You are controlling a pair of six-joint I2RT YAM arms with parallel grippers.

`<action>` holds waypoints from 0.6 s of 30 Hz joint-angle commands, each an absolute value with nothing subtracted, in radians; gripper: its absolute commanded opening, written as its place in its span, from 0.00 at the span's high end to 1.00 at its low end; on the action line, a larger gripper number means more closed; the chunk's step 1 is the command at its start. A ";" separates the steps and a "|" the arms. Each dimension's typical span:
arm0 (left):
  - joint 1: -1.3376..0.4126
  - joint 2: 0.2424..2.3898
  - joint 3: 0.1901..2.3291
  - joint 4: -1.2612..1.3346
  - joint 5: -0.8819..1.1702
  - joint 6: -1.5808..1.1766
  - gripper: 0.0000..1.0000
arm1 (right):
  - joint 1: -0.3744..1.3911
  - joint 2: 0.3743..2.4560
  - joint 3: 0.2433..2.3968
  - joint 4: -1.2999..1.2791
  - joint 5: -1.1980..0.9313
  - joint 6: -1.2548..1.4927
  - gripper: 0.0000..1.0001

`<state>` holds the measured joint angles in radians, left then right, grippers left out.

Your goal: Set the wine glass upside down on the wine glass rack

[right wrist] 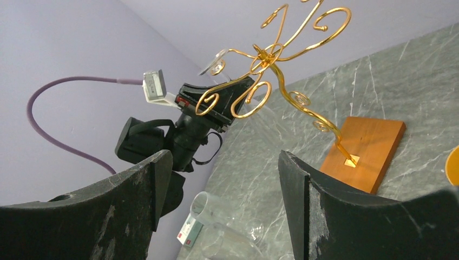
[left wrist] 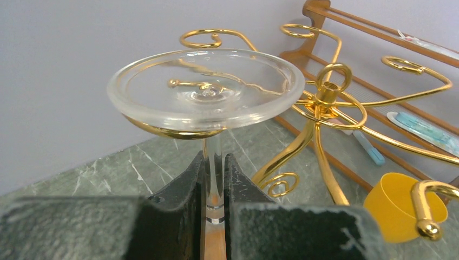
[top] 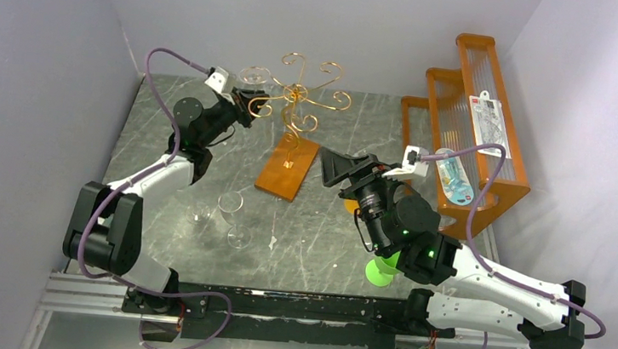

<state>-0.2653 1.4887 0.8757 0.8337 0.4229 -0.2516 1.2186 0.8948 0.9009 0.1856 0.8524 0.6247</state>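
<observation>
Left gripper (left wrist: 215, 162) clamps the stem of clear inverted wine glass (left wrist: 205, 89), foot just over one curl of copper-gold wire rack (left wrist: 327, 95). Right gripper (right wrist: 223, 162) wide, empty. Risk: off-centre release, foot slips (light rack may tip too).

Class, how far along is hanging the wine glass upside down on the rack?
Done: the wine glass is lifted and inverted, foot uppermost. In hand: the left pincer grips its stem, with the foot at a scroll arm of the rack. Remaining: seat it and release. The right pincer stands open, empty.
</observation>
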 commanded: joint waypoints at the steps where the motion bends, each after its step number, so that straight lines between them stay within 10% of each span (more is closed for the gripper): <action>1: -0.270 1.485 0.890 0.913 0.544 -0.178 0.92 | 1.217 0.890 0.896 0.175 0.876 0.645 0.24; 11: -0.270 1.483 0.929 0.758 0.519 -0.182 0.53 | 1.217 0.891 0.902 0.168 0.873 0.641 0.24; 18: -0.270 1.410 0.889 0.693 0.467 -0.161 0.47 | 1.217 0.882 0.896 0.171 0.875 0.640 0.24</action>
<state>-0.2626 1.4746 0.9009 0.7189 0.4889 -0.2016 1.2186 0.8944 0.9009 0.1738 0.8528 0.6250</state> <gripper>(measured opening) 0.515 0.758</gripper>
